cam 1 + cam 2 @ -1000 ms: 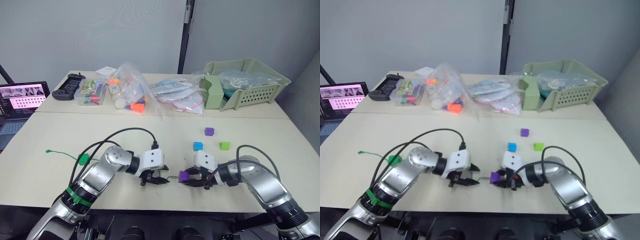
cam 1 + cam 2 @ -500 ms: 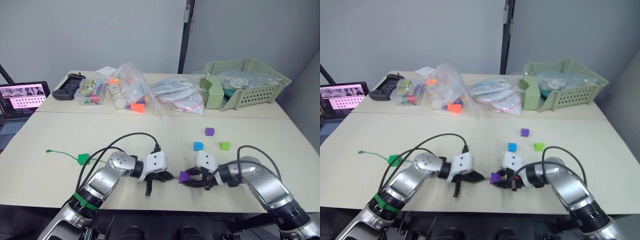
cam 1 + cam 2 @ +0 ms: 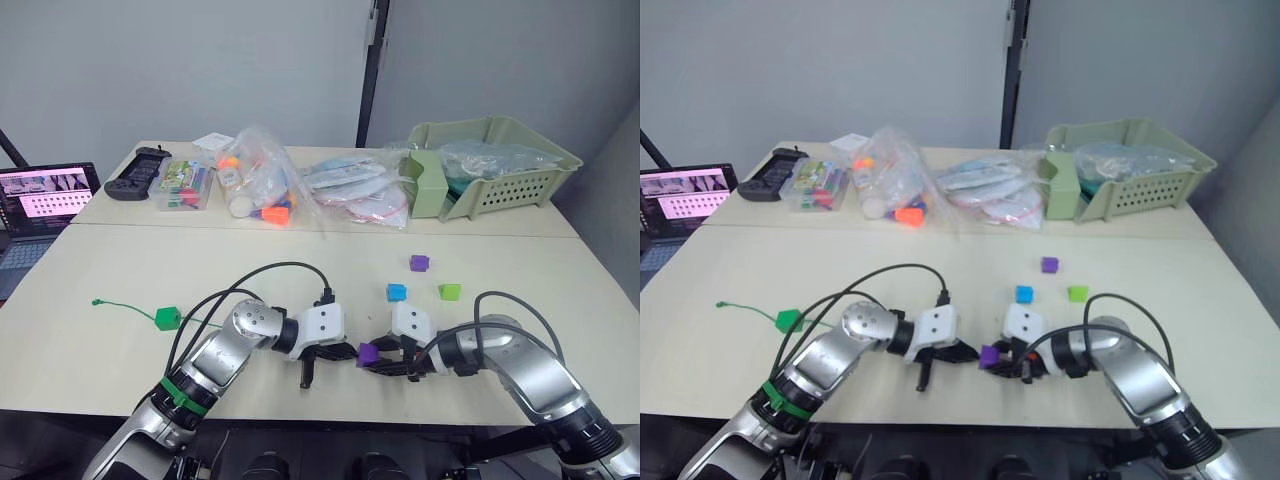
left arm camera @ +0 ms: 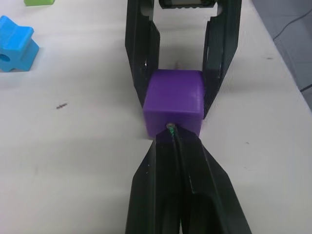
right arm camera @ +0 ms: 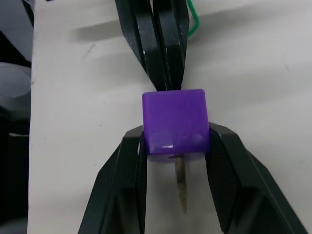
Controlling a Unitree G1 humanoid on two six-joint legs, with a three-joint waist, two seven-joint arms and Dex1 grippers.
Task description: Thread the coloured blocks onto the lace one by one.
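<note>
The dark green block [image 3: 167,318] already sits on the lace [image 3: 128,308] near its knotted end, so one of five looks threaded. The second is under way — the right gripper [image 5: 174,146] is clamped on a purple cube [image 5: 174,122] low over the worktop [image 3: 120,270], while the left gripper [image 4: 171,134], fingers pinched together on the lace, has pushed the pale tip [image 5: 181,185] through and out the far side. Blue [image 3: 397,292], light green [image 3: 449,292] and the other purple block [image 3: 419,263] wait loose nearby.

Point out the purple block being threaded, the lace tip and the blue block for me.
purple block [image 5: 173,122], right wrist view, middle of its top face.
lace tip [image 5: 181,185], right wrist view, pale stiff end poking out of the block.
blue block [image 3: 397,292], left eye view, its top.
</note>
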